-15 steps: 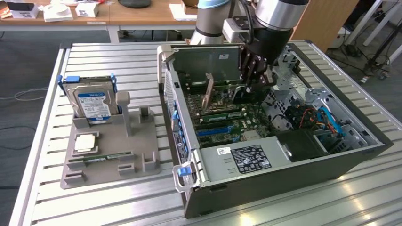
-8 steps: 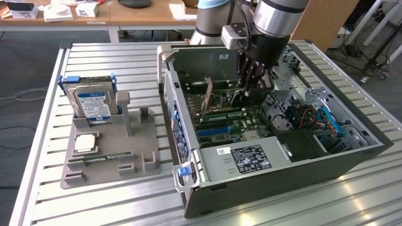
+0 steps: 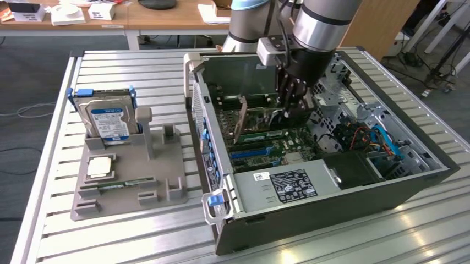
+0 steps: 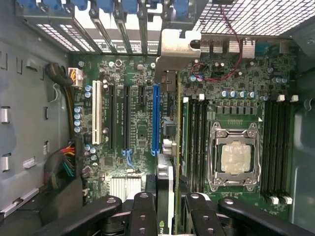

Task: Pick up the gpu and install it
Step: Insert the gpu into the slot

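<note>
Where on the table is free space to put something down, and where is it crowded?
The table has bare slats in front of the gray holder, toward the camera, and behind the hard drive. Crowded: inside the computer case, where the gripper holds the gpu.

Gpu [image 4: 165, 172] in gripper [image 4: 167, 211], inside case [image 3: 331, 203], over motherboard [image 4: 133, 128]
</note>
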You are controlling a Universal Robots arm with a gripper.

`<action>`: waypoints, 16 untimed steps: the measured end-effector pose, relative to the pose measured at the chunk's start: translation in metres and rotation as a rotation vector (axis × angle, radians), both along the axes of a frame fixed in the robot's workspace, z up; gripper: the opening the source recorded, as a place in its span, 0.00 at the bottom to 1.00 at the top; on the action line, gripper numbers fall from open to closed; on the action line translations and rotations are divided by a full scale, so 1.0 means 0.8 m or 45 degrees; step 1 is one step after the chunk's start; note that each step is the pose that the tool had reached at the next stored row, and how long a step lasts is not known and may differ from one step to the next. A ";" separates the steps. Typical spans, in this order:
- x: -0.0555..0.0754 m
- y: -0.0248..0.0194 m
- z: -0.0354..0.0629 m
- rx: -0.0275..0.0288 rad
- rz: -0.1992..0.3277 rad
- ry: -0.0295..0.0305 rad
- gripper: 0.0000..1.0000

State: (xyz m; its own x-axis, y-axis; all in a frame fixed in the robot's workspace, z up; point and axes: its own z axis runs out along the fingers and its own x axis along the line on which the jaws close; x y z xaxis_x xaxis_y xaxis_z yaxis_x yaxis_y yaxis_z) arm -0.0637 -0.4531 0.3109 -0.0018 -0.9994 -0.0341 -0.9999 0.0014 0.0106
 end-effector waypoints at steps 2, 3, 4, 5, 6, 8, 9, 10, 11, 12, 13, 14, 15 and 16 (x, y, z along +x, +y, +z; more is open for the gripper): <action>0.000 0.0000 -0.003 0.0002 0.000 0.0000 0.27; 0.000 0.0000 -0.003 0.0002 0.000 0.0000 0.27; 0.000 0.0000 -0.004 0.0000 0.000 0.0000 0.27; 0.000 0.0000 -0.004 0.0000 0.000 0.0001 0.27; 0.000 0.0000 -0.004 -0.0001 0.000 0.0002 0.27; 0.000 0.0000 -0.004 0.0003 0.000 0.0000 0.27; -0.001 0.0000 -0.005 0.0004 0.000 0.0000 0.27; -0.002 -0.0001 -0.005 0.0004 0.000 -0.0001 0.27; -0.003 0.0000 -0.005 0.0005 0.000 -0.0001 0.27; -0.004 0.0000 -0.005 0.0003 0.000 0.0000 0.27; -0.005 0.0000 -0.006 0.0004 0.000 -0.0001 0.27; -0.007 0.0000 -0.006 0.0005 0.000 -0.0001 0.27; -0.009 0.0000 -0.006 0.0004 0.000 -0.0002 0.27; -0.011 0.0000 -0.006 0.0003 0.000 -0.0001 0.27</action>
State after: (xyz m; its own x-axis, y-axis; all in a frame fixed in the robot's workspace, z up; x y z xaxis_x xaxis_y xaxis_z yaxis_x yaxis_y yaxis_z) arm -0.0725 -0.4531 0.3060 -0.0018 -0.9994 -0.0343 -0.9999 0.0014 0.0106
